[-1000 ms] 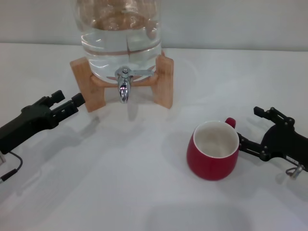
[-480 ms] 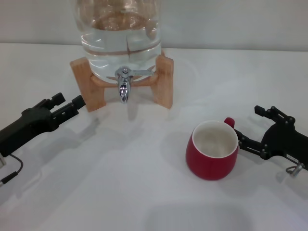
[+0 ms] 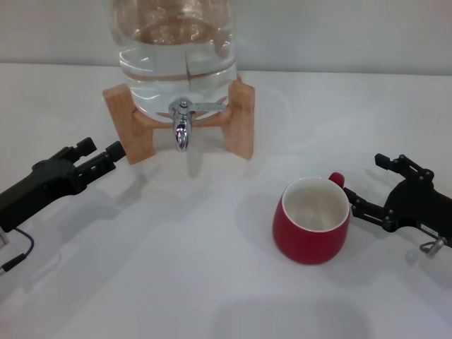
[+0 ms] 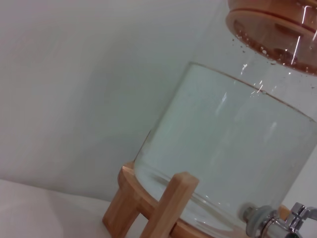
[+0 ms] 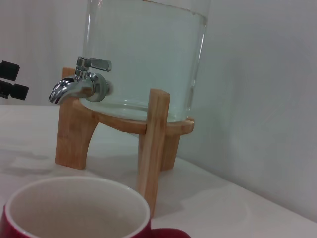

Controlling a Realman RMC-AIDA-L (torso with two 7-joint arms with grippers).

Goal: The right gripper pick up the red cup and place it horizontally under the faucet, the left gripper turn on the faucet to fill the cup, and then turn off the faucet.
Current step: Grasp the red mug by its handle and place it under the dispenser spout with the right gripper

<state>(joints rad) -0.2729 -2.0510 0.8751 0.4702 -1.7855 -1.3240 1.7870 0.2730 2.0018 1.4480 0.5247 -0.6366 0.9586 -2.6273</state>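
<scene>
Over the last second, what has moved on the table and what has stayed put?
Very little. The red cup has stayed upright and all but still, with the right gripper open at its handle side, hardly moved. The left gripper, open, eased a touch nearer the robot. The faucet, the water jar and its wooden stand are unchanged.

White table (image 3: pixel 212 282) — on it a wooden stand (image 3: pixel 240 120) bearing the jar, and the red cup (image 3: pixel 311 226) upright

red cup (image 3: pixel 311 229): was glossy red, cream inside
faucet (image 3: pixel 182 126): was shiny chrome
jar (image 3: pixel 173 49): was clear
stand (image 3: pixel 239 120): was light wood
grippers (image 3: pixel 95 157) (image 3: pixel 371 187): were black
table (image 3: pixel 176 268): was white
</scene>
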